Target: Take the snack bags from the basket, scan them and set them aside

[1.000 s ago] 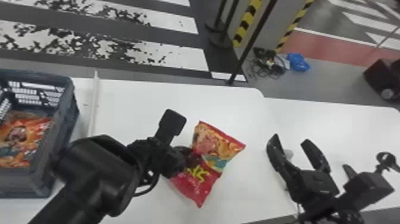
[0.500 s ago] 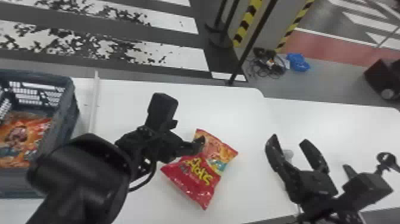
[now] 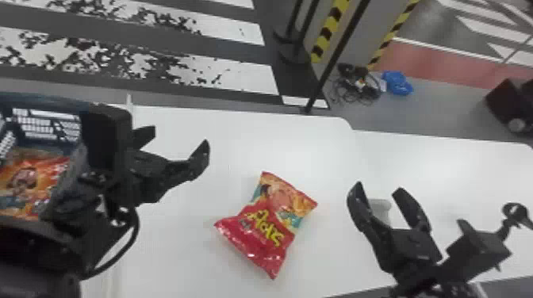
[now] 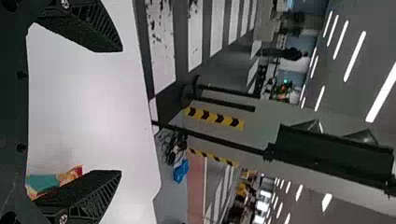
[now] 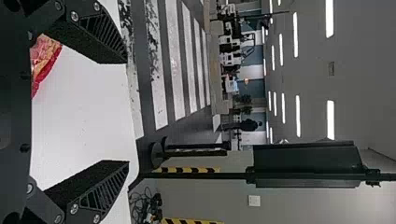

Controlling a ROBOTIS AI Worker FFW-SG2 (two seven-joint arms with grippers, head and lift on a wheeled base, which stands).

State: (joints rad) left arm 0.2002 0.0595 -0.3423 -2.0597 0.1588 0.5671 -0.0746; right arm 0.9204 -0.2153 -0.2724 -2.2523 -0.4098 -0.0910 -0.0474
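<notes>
My left gripper [image 3: 180, 148] is open over the table between the basket [image 3: 89, 158] and a red snack bag [image 3: 265, 226] lying flat on the white table. In the left wrist view the left gripper [image 4: 119, 112] has nothing between its fingers, and part of the bag [image 4: 44, 182] shows by one finger. Another orange-red snack bag [image 3: 31, 182] lies in the basket. To the right of the table bag, my right gripper [image 3: 376, 190] stands open; in the right wrist view the right gripper [image 5: 127, 112] is empty and the bag's corner [image 5: 44, 60] shows near one finger.
Behind the right gripper's fingers is a small greyish object [image 3: 381, 210] on the table. A black device with a round-ended arm [image 3: 476, 245] is at the right. The white table [image 3: 238, 134] ends at a far edge, with a dark pole [image 3: 337, 59] beyond it.
My left gripper has let go of the red snack bag and moved left toward the basket. The bag now lies free on the table. The right arm has kept still.
</notes>
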